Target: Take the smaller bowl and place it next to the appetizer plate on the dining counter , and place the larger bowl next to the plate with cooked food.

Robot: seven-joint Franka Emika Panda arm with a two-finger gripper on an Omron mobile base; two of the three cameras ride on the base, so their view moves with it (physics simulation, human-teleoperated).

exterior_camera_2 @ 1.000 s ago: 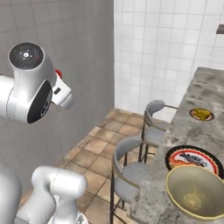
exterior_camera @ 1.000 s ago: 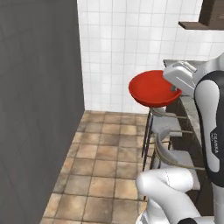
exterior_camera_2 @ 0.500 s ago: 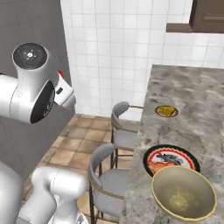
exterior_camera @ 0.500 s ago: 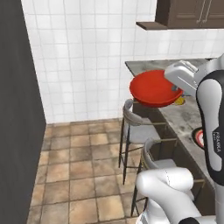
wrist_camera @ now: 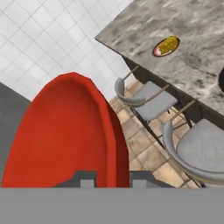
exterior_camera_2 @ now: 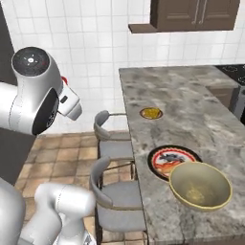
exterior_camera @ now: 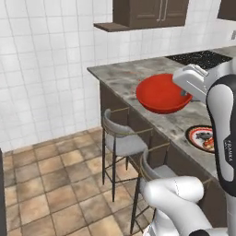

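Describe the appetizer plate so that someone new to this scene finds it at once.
Start at the dining counter, the long marbled stone top with stools. The appetizer plate sits alone near its stool-side edge, beyond the larger bowl. It is the smallest dish, dark-rimmed with yellow food.

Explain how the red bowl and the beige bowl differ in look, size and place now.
The smaller bowl is plain glossy red and shallow; the larger bowl is olive-beige and deep. The smaller bowl is held up in the gripper, while the larger bowl rests on the dining counter beside a dark-rimmed plate. Both are round and empty.
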